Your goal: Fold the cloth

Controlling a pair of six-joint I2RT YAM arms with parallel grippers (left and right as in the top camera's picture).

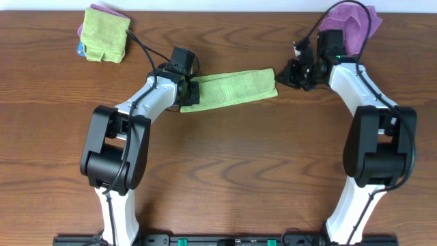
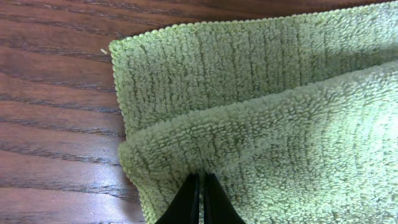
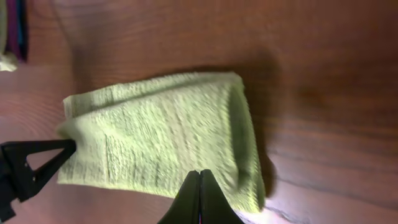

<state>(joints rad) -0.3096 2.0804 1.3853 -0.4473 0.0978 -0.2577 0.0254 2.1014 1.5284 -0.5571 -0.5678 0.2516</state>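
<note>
The green cloth (image 1: 235, 87) lies folded into a long strip at the middle of the wooden table. My left gripper (image 1: 191, 92) is at the strip's left end. In the left wrist view its jaws (image 2: 202, 177) are shut and pinch the upper layer of the green cloth (image 2: 267, 93) near its folded edge. My right gripper (image 1: 295, 72) is just right of the strip's right end, apart from it. In the right wrist view its jaws (image 3: 199, 177) are shut and empty above the cloth (image 3: 155, 137), and the picture is blurred.
A stack of folded cloths (image 1: 106, 33), green on top, sits at the back left. A purple cloth (image 1: 348, 24) lies at the back right behind the right arm. The table is dark wood (image 1: 239, 171).
</note>
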